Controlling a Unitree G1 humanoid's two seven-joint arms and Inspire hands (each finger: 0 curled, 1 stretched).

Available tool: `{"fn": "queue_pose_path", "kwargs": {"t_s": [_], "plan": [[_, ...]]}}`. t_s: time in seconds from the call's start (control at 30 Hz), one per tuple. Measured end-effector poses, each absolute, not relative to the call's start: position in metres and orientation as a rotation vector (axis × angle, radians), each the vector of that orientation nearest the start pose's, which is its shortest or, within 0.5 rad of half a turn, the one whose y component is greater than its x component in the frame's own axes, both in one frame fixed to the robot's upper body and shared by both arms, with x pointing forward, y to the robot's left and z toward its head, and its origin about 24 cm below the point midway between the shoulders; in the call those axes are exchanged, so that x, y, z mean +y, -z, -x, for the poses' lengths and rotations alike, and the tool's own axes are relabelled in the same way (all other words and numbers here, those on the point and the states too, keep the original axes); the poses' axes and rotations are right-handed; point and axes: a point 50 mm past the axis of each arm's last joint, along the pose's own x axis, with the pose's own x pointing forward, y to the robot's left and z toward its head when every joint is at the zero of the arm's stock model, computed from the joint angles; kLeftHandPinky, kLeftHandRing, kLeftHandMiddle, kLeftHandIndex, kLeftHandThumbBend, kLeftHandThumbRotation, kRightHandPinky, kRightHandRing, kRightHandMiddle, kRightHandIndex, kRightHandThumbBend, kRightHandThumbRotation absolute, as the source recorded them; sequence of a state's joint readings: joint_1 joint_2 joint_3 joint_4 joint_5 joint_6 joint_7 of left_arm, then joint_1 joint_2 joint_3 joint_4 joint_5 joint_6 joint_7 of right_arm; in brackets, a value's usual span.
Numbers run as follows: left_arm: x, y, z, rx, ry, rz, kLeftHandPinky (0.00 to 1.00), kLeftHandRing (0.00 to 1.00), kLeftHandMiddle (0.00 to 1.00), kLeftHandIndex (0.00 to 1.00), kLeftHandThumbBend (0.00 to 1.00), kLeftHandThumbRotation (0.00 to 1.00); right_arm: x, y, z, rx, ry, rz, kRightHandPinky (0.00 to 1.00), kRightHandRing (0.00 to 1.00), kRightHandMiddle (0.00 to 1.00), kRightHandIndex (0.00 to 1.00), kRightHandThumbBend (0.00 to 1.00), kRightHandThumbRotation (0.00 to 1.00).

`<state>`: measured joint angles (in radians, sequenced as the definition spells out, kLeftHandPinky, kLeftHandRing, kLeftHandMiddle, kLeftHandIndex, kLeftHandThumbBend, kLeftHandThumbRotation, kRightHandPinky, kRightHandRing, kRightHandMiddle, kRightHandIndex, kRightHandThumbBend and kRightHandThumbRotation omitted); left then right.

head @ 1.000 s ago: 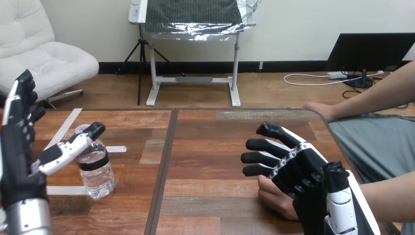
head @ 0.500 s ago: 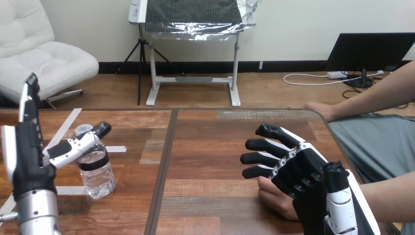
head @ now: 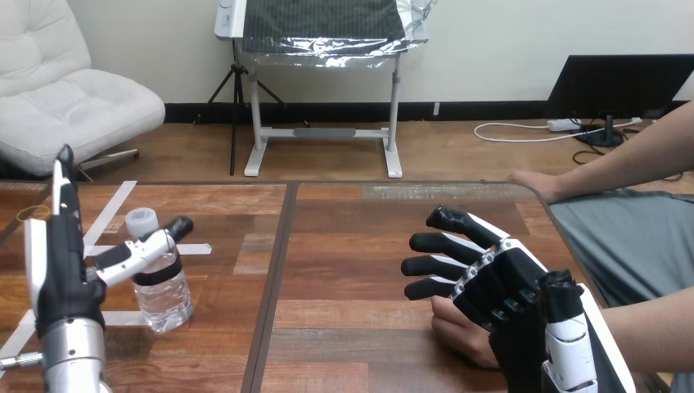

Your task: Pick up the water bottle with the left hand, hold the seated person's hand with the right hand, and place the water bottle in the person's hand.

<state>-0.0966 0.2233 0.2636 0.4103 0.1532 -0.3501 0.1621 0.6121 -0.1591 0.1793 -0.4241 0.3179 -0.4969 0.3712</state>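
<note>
Wooden table [head: 352,246], left hand [head: 57,274] upright and straight-fingered beside the water bottle [head: 162,291], right hand [head: 501,295] splayed over the person's hand [head: 458,329].

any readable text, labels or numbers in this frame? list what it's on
No legible text.
Clear plastic water bottle: its dark label band shows no print I can make out, too small.
White tape strips on the wooden table: blank.
</note>
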Motion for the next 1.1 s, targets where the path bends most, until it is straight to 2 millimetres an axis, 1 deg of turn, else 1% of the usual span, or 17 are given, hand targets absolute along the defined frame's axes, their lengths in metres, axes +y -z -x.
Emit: {"fn": "queue_pose_path", "kwargs": {"t_s": [0.1, 0.37, 0.97, 1.1], "plan": [[0.26, -0.023, -0.255, -0.051, -0.361, -0.352, 0.98, 1.0, 1.0, 1.0, 1.0, 0.15, -0.147, -0.075, -0.125, -0.337, -0.349, -0.177, 0.63, 0.71, 0.76, 0.8, 0.52, 1.0], [0.26, -0.015, -0.258, -0.013, -0.353, -0.362, 1.0, 1.0, 1.0, 1.0, 0.99, 0.15, -0.147, -0.075, -0.126, -0.339, -0.352, -0.176, 0.62, 0.71, 0.76, 0.81, 0.51, 1.0], [0.262, -0.004, -0.263, 0.049, -0.327, -0.385, 1.0, 1.0, 1.0, 1.0, 0.96, 0.16, -0.147, -0.076, -0.127, -0.348, -0.359, -0.173, 0.62, 0.72, 0.76, 0.8, 0.52, 1.0], [0.262, -0.002, -0.264, 0.064, -0.322, -0.389, 1.0, 1.0, 1.0, 1.0, 0.96, 0.17, -0.146, -0.076, -0.128, -0.35, -0.361, -0.173, 0.61, 0.72, 0.76, 0.8, 0.53, 1.0]]}}
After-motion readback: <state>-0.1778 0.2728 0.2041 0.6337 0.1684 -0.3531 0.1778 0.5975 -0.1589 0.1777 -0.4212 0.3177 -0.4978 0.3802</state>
